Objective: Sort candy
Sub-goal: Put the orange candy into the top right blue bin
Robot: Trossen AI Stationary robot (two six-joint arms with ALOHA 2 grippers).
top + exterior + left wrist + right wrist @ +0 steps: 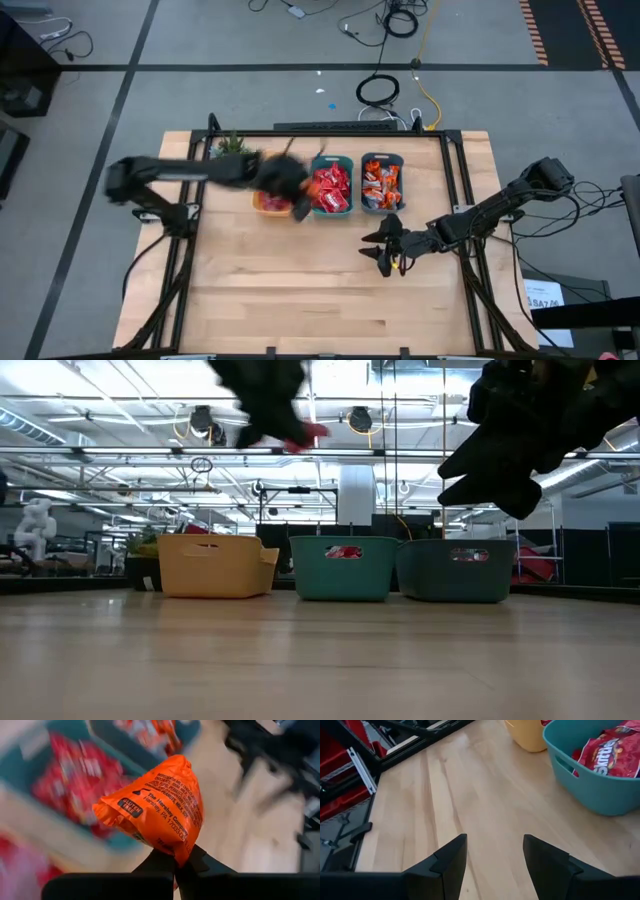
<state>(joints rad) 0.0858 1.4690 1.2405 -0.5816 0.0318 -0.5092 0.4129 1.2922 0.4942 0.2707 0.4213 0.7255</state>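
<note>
Your left pincer point(175, 862) is pinching an orange wrapped candy point(155, 807) by its bottom edge, up in the air over the seam between the yellow bin point(272, 203) and the middle teal bin point(331, 188). That middle bin is stuffed with red packets point(330, 187), and the right teal bin point(382, 182) holds orange pieces point(381, 184). Your right pincer point(495, 855) hangs with fingers spread over bare tabletop point(300, 280), just near of the right teal bin, holding nothing. A small plant point(231, 145) sits at the far left corner.
</note>
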